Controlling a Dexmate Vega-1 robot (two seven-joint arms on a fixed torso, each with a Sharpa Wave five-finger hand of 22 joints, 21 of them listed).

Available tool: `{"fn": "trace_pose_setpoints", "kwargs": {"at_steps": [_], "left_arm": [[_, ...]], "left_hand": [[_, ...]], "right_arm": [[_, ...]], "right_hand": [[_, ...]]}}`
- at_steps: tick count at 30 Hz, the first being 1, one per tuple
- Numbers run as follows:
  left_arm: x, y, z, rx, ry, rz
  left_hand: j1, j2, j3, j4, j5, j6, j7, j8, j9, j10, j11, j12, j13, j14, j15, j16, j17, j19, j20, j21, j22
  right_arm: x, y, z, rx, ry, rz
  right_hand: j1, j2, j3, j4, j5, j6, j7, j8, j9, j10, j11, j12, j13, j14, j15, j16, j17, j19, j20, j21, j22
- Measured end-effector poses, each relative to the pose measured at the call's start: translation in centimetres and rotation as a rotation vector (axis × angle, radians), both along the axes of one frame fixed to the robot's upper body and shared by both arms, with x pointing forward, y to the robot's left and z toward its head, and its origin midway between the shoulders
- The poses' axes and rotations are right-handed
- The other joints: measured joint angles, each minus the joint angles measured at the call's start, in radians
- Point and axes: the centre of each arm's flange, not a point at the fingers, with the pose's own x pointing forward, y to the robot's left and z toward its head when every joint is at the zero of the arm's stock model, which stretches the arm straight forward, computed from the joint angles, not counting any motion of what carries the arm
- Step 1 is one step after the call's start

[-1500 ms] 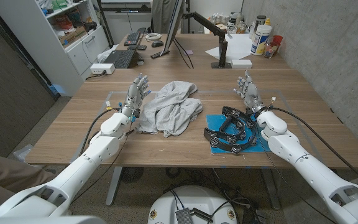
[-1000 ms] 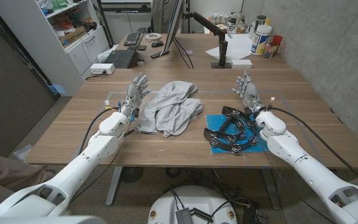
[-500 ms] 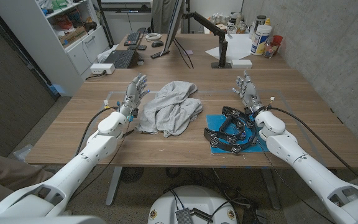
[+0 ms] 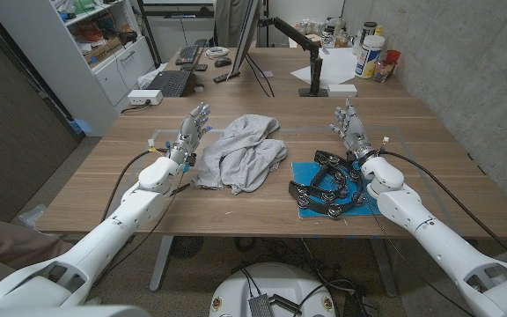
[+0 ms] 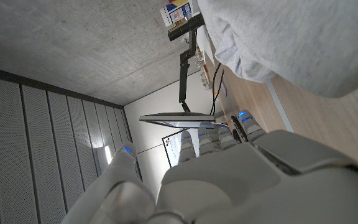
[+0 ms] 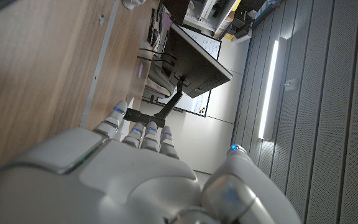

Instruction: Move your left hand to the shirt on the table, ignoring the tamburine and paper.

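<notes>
Shirt, grey and crumpled, lies on the table near its middle, and I use it as my landmark. My left hand is just beside the shirt on its left side, with the fingers straight and a little apart, and it holds nothing. From the head view I cannot tell if the hand touches the cloth or if a thin gap is between them. In the left wrist view I see the palm of the left hand and the fingers reaching along the wood, with a fold of the shirt to the right of them.

To the right of the shirt lies the black tambourine on a blue paper, near the shirt but not touching it. My right hand is well to the right of the shirt, beyond the tambourine and apart from it, fingers extended and slightly spread, empty. The right wrist view shows the palm of this hand with its fingers together in a row over bare wood.

Behind the shirt, at the far part of the table, a monitor arm stands.
</notes>
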Motion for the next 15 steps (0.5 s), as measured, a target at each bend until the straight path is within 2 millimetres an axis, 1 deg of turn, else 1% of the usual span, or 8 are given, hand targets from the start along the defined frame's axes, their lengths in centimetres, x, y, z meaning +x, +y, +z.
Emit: {"fn": "trace_pose_setpoints", "kwargs": {"at_steps": [1,4,6,11,12,15], "left_arm": [[0.0,0.0,0.0,0.006,-0.001,0.007],[-0.2,-0.2,0.3,0.036,-0.006,0.024],[-0.3,-0.3,0.4,0.055,-0.009,0.039],[-0.7,-0.7,0.9,0.071,-0.022,0.031],[-0.6,-0.7,0.8,0.102,-0.022,0.069],[-0.8,-0.9,1.2,0.120,-0.031,0.076]], "left_hand": [[0.000,0.000,0.000,0.000,0.000,0.000,0.000,0.000,0.000,0.000,0.000,0.000,-0.001,-0.004,-0.001,-0.002,0.000,-0.003,-0.003,-0.002,0.000],[0.000,0.000,-0.003,-0.003,0.000,0.000,0.000,0.000,0.000,0.000,0.000,0.000,-0.001,-0.005,-0.002,-0.002,0.000,-0.008,0.003,-0.007,0.000],[0.000,0.000,-0.004,-0.004,0.000,0.000,0.000,0.000,0.000,0.000,0.000,0.000,-0.005,-0.014,-0.003,-0.002,0.000,-0.014,-0.003,-0.010,0.000],[0.000,0.000,-0.004,-0.004,0.000,0.000,0.000,0.000,0.000,0.000,0.000,0.000,-0.005,-0.017,-0.004,-0.002,0.000,-0.014,-0.003,-0.014,0.000],[0.000,0.000,-0.004,-0.004,0.000,0.000,0.000,0.000,0.000,0.000,0.000,0.000,-0.005,-0.020,-0.007,-0.002,0.000,-0.014,-0.003,-0.014,0.000],[0.000,0.000,-0.004,-0.004,0.000,0.000,0.000,0.000,0.000,0.000,0.000,0.000,-0.005,-0.025,-0.005,-0.002,0.000,-0.014,-0.003,-0.014,0.000]], "right_arm": [[0.0,0.0,0.0,0.000,0.000,0.000],[-0.1,0.0,0.0,0.000,-0.001,-0.002],[-0.1,-0.1,0.0,0.000,0.000,-0.004],[-0.1,-0.1,0.0,-0.001,0.000,-0.004],[-0.1,-0.2,0.0,-0.001,0.000,-0.006],[-0.1,-0.3,-0.1,-0.002,0.001,-0.006]], "right_hand": [[0.000,0.000,0.000,0.000,0.000,0.000,0.000,0.000,0.000,0.000,0.000,0.000,0.000,0.000,0.000,0.000,0.000,0.000,0.000,-0.001,0.000],[0.000,0.000,0.000,0.000,0.000,0.000,0.000,0.000,0.000,0.000,0.000,0.000,0.000,0.000,0.000,0.000,0.000,0.000,0.000,-0.004,0.000],[0.000,0.000,0.000,0.000,0.000,0.000,0.000,0.000,0.000,0.000,0.000,0.000,0.000,0.000,0.000,0.000,0.000,0.000,0.000,-0.004,0.000],[0.000,0.000,0.000,0.000,0.000,0.000,0.000,0.000,0.000,0.000,0.000,0.000,0.000,0.000,0.000,0.000,0.000,0.000,0.000,-0.008,0.000],[0.000,0.000,0.000,0.000,0.000,0.000,0.000,0.000,0.000,0.000,0.000,0.000,0.000,0.000,0.000,0.000,0.000,0.000,0.000,-0.008,0.000],[0.000,0.000,0.000,0.000,0.000,0.000,0.000,0.000,0.000,0.002,-0.003,0.000,0.000,0.000,0.000,0.000,0.000,0.000,0.000,-0.011,0.000]]}}
